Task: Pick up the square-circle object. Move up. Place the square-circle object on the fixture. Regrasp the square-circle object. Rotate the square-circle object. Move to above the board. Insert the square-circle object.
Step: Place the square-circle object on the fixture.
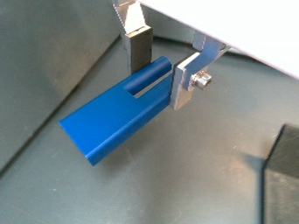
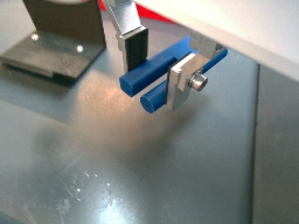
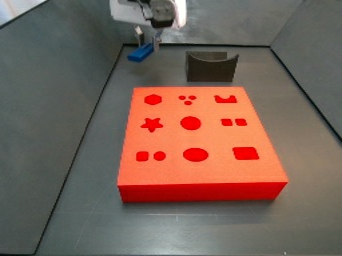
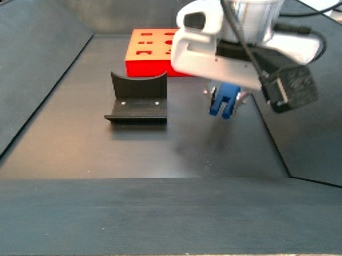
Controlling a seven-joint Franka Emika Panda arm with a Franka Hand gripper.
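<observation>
Wrist views show the tool (image 1: 163, 72) closed on the square-circle object (image 1: 117, 118), lifted above the dark grey surface (image 1: 198, 166).
Both silver fingers (image 2: 184, 83) press the blue piece from two sides, and it hangs tilted, touching nothing below. In a side view the fixture (image 4: 135, 100) stands just beside the tool, and the red board (image 3: 198, 145) lies flat on the surface, well apart from the piece. Grey walls (image 3: 74, 40) enclose the work area.
</observation>
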